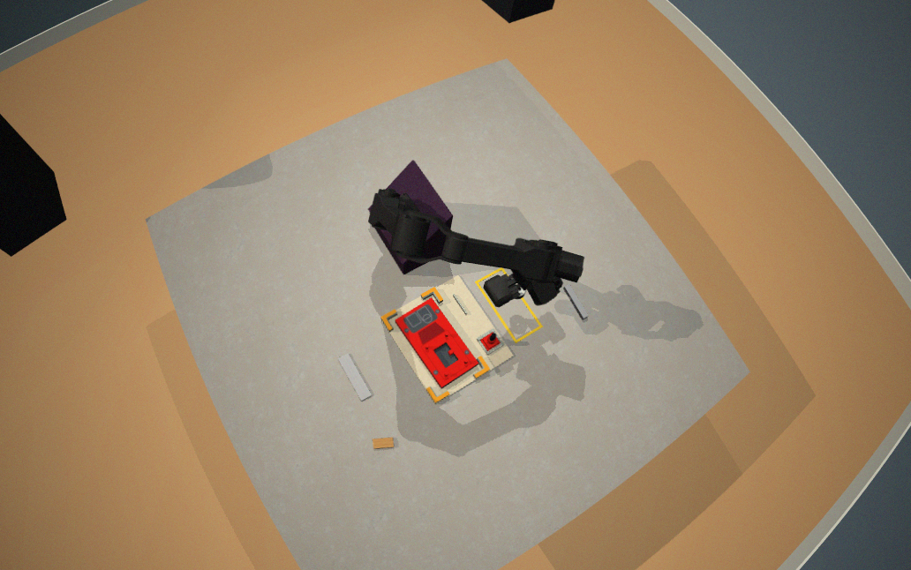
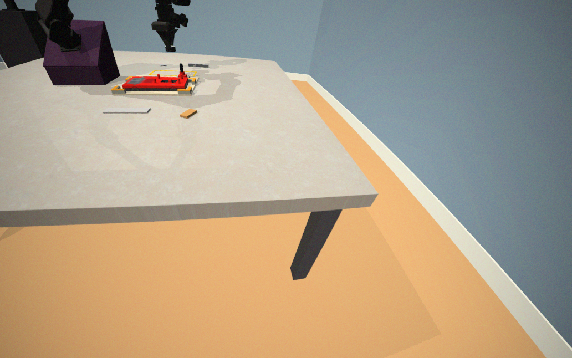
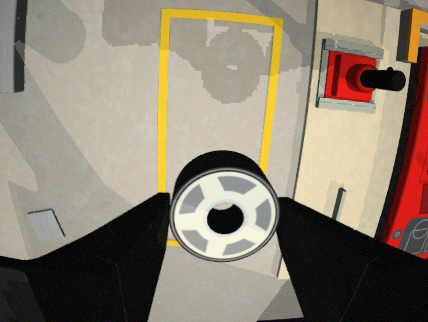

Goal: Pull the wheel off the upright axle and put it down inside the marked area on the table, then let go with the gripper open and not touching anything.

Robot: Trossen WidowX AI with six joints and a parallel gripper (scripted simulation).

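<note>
My jaws pinch the wheel [image 3: 225, 214] high over the yellow outline [image 3: 217, 16]; I'd centre it past the near edge, descend straight to the bench [image 2: 236, 139], then release.

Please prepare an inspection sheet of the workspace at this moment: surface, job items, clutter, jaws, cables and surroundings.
Surface: grey table with shadows on it, carrying a beige board with a red fixture.
Job's things: wheel is off the axle, held high above the table near the edge of the yellow marked area; axle stands bare on its red block.
Clutter: two grey strips, a small orange block, a small grey tile.
Jaws: gripper shut on the wheel, above the table.
Cables: nothing seen.
Surroundings: purple arm base, orange floor, blue-grey walls, dark boxes on the floor.
</note>
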